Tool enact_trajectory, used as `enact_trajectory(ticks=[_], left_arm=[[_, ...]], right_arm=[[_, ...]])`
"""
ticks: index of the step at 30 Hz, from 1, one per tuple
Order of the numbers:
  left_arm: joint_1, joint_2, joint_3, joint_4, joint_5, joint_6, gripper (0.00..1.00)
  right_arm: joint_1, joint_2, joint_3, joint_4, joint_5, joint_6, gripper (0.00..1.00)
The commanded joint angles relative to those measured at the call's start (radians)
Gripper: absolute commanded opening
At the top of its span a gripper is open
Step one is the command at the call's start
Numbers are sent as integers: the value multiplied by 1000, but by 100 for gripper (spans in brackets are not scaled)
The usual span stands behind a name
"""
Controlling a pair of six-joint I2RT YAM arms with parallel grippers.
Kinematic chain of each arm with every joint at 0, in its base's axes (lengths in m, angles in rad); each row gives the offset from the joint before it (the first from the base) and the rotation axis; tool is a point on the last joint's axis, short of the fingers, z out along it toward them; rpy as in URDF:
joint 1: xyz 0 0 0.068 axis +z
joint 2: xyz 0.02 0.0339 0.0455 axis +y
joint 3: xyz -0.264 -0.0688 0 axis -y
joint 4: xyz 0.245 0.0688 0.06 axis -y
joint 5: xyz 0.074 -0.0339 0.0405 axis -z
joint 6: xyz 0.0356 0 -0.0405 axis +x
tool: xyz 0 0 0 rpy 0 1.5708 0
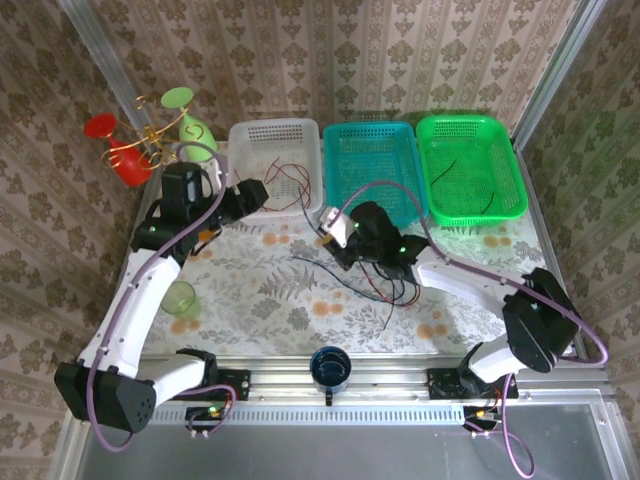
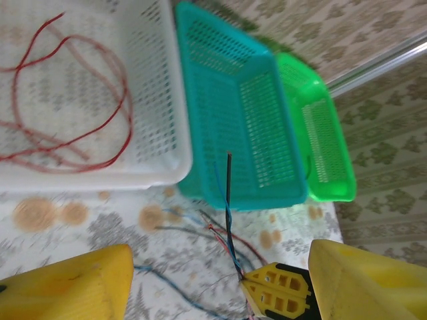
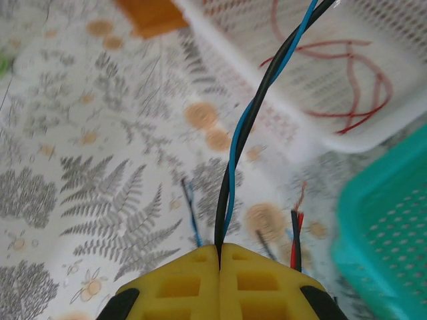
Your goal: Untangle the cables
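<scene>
The right tool (image 3: 220, 250) is clenched on a twisted black-and-blue pair (image 3: 248, 123) of cables, which rises from between its yellow pads (image 3: 180, 287) toward the white basket (image 3: 393, 130). The left tool (image 2: 220, 283) is released, its yellow fingers (image 2: 67, 287) spread wide, and hangs near the front wall of the white basket, where a red cable (image 2: 100, 137) lies in loose loops. More loose cables (image 1: 392, 288) sprawl on the floral bench (image 1: 260, 295) just beside the right tool, in front of the teal basket (image 1: 368, 127). A thin black cable (image 1: 444, 172) lies in the green basket (image 1: 465, 120).
</scene>
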Motion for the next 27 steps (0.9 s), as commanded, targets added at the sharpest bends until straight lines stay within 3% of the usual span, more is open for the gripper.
enact_trajectory(ticks=[1,6,13,27], left_arm=[[-18,45,101,29,55,17,71],[-29,113,222,72,84,11,71],[-80,218,335,145,137,-7,69],[-160,391,364,450,240,-148,48]], right_arm=[[-47,-58,30,40,-63,19,0],[-113,-151,69,58,-92,36,0],[-129,-186,83,106,-106,86,0],[-129,-203,47,126,-105,107,0]])
